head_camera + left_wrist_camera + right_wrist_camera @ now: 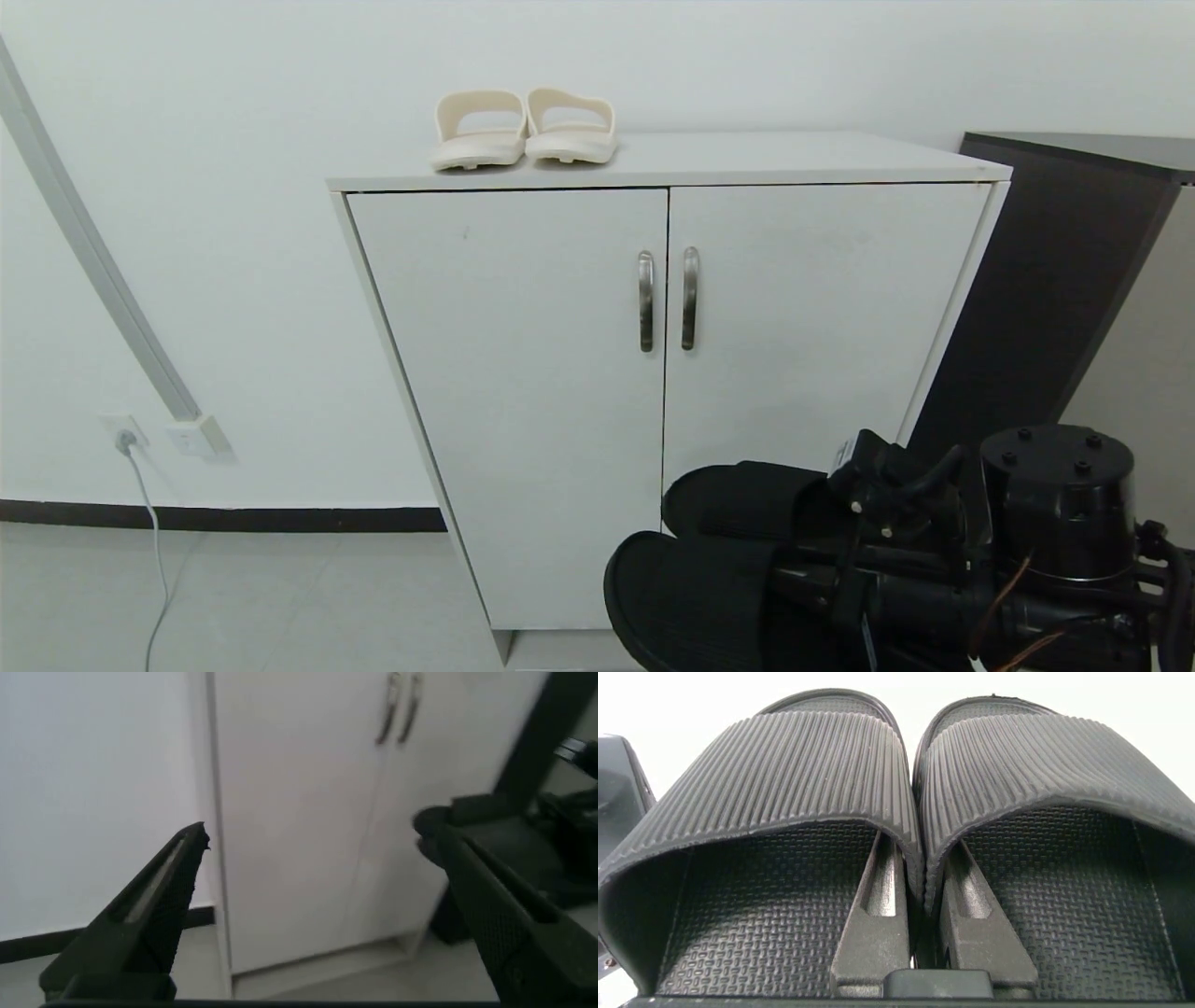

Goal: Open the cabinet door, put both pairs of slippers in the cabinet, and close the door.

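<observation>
No lettering, number, brand mark or sign can be read. The white cabinet (523,401), the cream slippers (523,135) on its top toward the left edge, and the black slippers (719,569) show no legible print.
</observation>
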